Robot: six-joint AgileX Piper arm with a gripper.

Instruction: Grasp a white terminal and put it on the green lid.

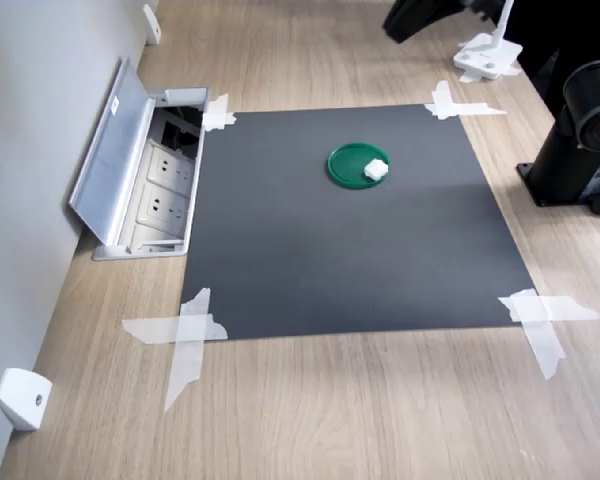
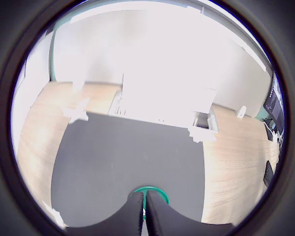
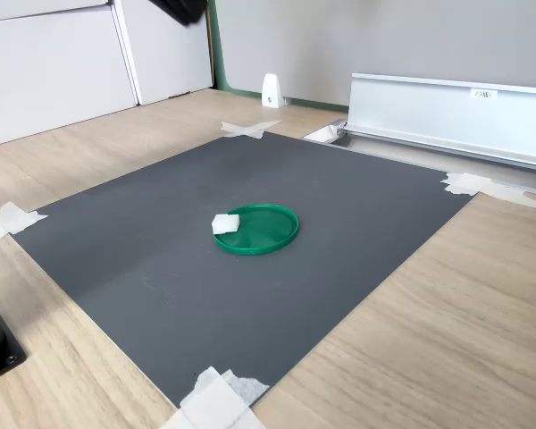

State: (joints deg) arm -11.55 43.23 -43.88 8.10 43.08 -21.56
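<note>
The green lid (image 1: pixel 352 163) (image 3: pixel 266 230) lies on the black mat (image 1: pixel 360 270) in both exterior views. The white terminal (image 1: pixel 377 169) (image 3: pixel 225 223) rests on the lid's rim, at its right edge in the first exterior view and its left edge in the second exterior view. My gripper (image 2: pixel 143 212) is shut, its two dark fingers pressed together with nothing between them. It hangs high above the mat and well away from the lid, showing only as a dark shape (image 1: pixel 425 15) (image 3: pixel 180 8) at each exterior view's top edge. In the wrist view an arc of the lid (image 2: pixel 150 189) peeks past the fingertips; the terminal is hidden there.
An open socket box with a raised metal flap (image 1: pixel 130 170) (image 3: pixel 447 107) borders the mat. White tape strips (image 1: pixel 185 335) hold the mat's corners. A white wedge piece (image 1: pixel 22 397) sits at the wall. A black stand (image 1: pixel 580 140) and a white stand base (image 1: pixel 488 55) stand beyond the mat.
</note>
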